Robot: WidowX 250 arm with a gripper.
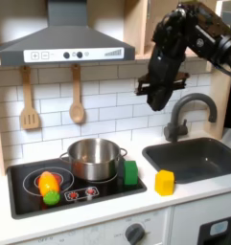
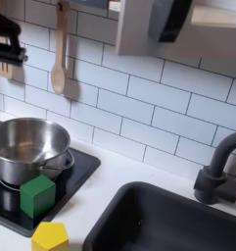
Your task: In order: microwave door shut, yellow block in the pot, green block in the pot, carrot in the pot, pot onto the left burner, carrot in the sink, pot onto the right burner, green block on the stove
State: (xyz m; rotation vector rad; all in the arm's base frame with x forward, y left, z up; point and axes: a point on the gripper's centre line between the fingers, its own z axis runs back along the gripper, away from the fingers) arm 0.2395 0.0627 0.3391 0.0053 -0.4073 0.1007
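In the first exterior view, the pot (image 1: 94, 158) sits on the stove (image 1: 21, 197) over its right burner. The carrot (image 1: 49, 185) lies left of the pot on the left burner, the green block (image 1: 130, 173) stands just right of the pot, and the yellow block (image 1: 164, 182) rests further right – before the sink (image 1: 198, 158). The gripper (image 1: 158, 96) hangs high above, clenched.

In the second exterior view, the green block (image 2: 36, 195) stands just before the pot (image 2: 26, 149) – the yellow block (image 2: 50, 236) nearer the camera, the sink (image 2: 168, 221) to the right.
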